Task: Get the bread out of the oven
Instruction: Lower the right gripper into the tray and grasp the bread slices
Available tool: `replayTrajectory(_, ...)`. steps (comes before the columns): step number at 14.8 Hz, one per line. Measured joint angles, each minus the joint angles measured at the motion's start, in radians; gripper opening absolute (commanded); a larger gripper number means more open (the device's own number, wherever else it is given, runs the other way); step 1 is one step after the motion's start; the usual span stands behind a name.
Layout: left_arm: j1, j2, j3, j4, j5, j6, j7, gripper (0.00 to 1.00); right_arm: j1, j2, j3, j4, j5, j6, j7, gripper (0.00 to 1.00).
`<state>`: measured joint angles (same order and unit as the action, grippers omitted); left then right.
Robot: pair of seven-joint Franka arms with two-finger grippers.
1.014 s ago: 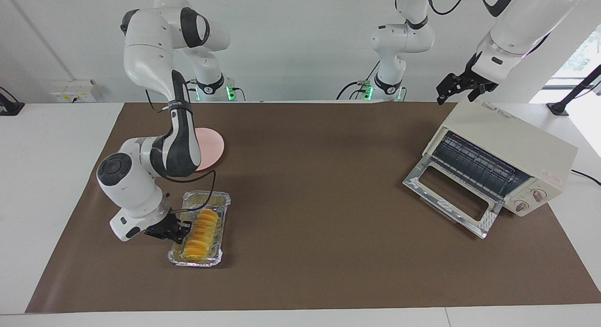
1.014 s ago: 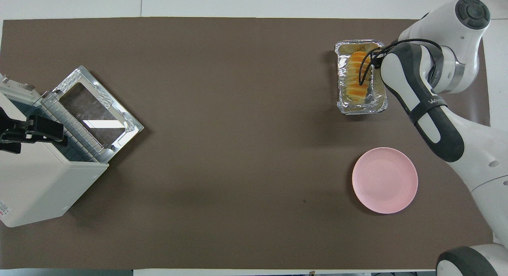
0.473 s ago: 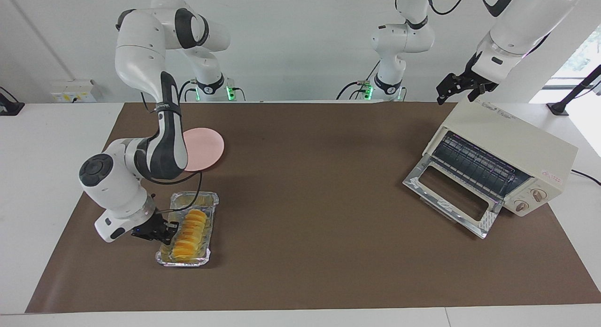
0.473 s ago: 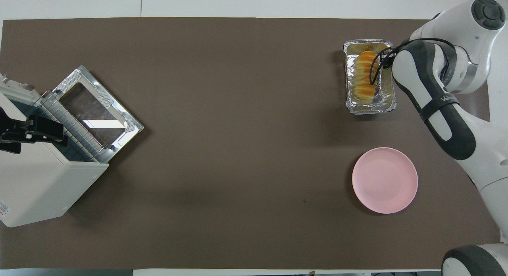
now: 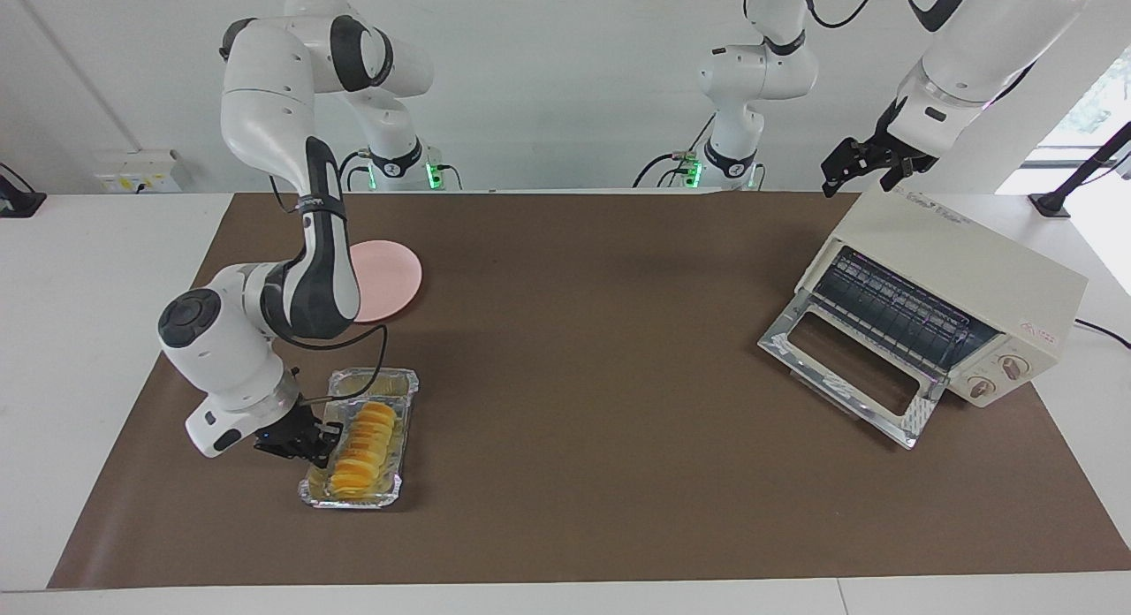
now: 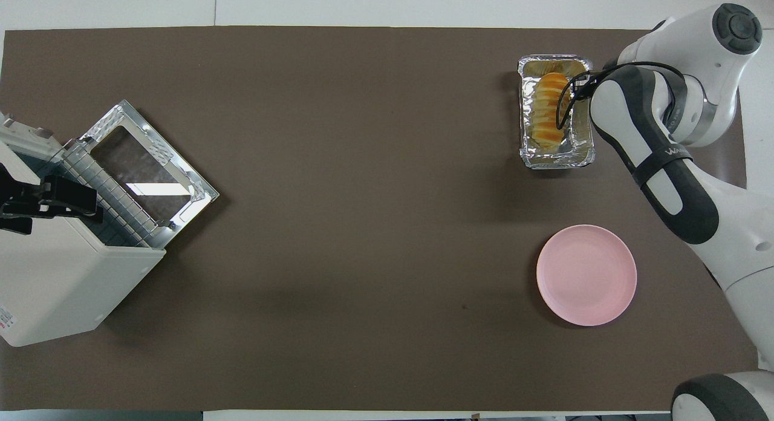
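A white wall (image 5: 565, 85) backs the white table (image 5: 88, 270) under a brown mat (image 5: 601, 438).

A crinkled silver foil tray (image 5: 405, 392) (image 6: 585, 144) sits on a brown mat (image 5: 583, 350) (image 6: 363, 227), toward the right arm's end of the table. In the overhead view, a round pink plate (image 5: 389, 279) (image 6: 586, 274) lies at about five o'clock from the tray, nearer the robots and apart from it. The mat covers most of a white table (image 5: 79, 279) (image 6: 423, 3). A white wall socket (image 5: 137, 170) is on the wall.
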<state>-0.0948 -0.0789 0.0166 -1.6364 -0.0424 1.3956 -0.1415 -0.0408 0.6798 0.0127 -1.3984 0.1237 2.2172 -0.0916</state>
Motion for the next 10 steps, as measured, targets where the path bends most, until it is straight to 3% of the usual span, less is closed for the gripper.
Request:
replayTrajectory(2, 0.0, 0.0, 0.0, 0.0, 0.0, 0.0, 0.0, 1.0, 0.001, 0.003, 0.001, -0.003, 0.011, 0.001, 0.0, 0.0)
replayTrajectory(3, 0.0, 0.0, 0.0, 0.0, 0.0, 0.0, 0.0, 1.0, 0.003, 0.003, 0.001, -0.003, 0.011, 0.001, 0.0, 0.53)
replayTrajectory(4, 0.0, 0.0, 0.0, 0.0, 0.0, 0.0, 0.0, 1.0, 0.004, 0.003, 0.001, -0.003, 0.012, 0.001, 0.0, 1.0)
replayTrajectory(10, 0.0, 0.0, 0.0, 0.0, 0.0, 0.0, 0.0, 1.0, 0.006, -0.003, 0.001, 0.004, 0.012, -0.04, 0.0, 1.0)
